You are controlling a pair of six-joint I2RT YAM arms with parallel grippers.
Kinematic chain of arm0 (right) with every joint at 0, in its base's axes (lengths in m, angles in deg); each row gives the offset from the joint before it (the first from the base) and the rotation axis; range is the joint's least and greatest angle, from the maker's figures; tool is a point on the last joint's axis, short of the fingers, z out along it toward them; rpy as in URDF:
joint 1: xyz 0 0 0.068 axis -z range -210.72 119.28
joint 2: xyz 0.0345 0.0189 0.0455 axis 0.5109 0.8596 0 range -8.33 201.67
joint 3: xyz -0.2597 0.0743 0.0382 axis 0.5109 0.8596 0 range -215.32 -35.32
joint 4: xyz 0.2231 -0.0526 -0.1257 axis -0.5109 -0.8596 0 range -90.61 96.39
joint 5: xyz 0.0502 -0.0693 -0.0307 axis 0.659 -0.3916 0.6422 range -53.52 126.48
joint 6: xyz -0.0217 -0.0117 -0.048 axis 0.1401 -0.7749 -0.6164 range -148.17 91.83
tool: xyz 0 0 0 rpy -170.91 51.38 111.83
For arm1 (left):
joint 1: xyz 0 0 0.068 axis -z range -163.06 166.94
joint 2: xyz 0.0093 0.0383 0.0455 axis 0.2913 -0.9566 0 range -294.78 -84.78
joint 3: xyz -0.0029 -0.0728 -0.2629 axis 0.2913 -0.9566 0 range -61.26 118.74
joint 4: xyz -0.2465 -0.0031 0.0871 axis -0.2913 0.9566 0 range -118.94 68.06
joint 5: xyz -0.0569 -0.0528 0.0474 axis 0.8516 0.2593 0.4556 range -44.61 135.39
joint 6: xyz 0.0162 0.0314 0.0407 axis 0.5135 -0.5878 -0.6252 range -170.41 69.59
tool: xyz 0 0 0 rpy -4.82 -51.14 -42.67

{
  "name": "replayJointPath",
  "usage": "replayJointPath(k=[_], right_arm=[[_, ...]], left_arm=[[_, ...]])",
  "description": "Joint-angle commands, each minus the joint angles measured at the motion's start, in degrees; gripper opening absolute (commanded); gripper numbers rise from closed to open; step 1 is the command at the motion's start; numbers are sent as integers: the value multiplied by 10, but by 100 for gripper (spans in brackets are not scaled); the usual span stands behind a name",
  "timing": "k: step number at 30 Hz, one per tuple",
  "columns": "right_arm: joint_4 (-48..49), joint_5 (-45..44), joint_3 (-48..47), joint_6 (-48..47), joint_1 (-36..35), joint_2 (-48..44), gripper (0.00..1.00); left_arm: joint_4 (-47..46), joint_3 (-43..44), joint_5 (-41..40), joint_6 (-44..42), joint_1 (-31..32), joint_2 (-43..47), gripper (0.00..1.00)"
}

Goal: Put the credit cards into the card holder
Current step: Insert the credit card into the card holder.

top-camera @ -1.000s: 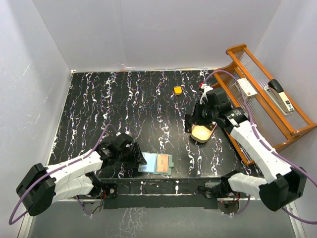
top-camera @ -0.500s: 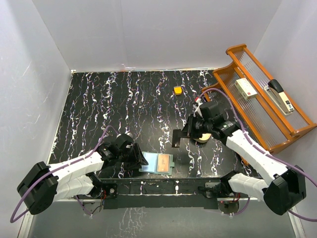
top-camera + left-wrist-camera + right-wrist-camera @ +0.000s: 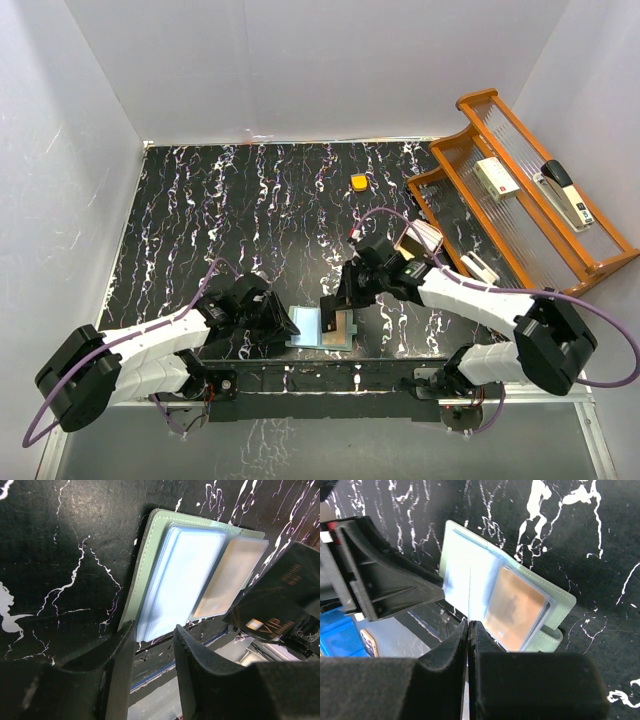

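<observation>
Right gripper (image 3: 469,625): fingers clenched flat on a dark card (image 3: 282,597), held on edge. From its own wrist the card showed only as a thin line between the pads. The card's lower edge hung just over the card holder (image 3: 149,555); whether it touched could not be told.

Left gripper (image 3: 154,630): jaws part-way apart, low on the table (image 3: 250,220), mouth set at the holder's left edge. A corner of the clear sleeves showed in the gap. Nothing seen pinched; contact unclear.

Holder lay open and flat, pale green cover down, sleeves up. A brownish card (image 3: 517,607) sat in the right-hand pocket. The two grippers flanked it closely, left one at its left edge, right one over its middle.

Room: the holder sat close to the table's near edge, between the arm bases, with little margin on that side. Wide black surface lay beyond toward the back wall. An orange block (image 3: 358,182) lay well apart, far side. A tan dish (image 3: 420,240) sat just behind the right arm. A wooden rack (image 3: 478,100) ran along the right side.
</observation>
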Motion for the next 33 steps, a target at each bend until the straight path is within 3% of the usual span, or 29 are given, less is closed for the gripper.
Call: replayJointPath(k=[1, 7, 19, 33], right_arm=[[94, 17, 39, 31, -3, 17, 0], [137, 17, 80, 40, -5, 29, 0], [124, -6, 78, -7, -4, 71, 2], [105, 18, 56, -21, -3, 64, 0]], left_arm=[[5, -3, 2, 7, -2, 14, 33], [14, -8, 0, 7, -2, 14, 32], [32, -11, -6, 11, -1, 20, 20], [47, -8, -19, 6, 1, 18, 0]])
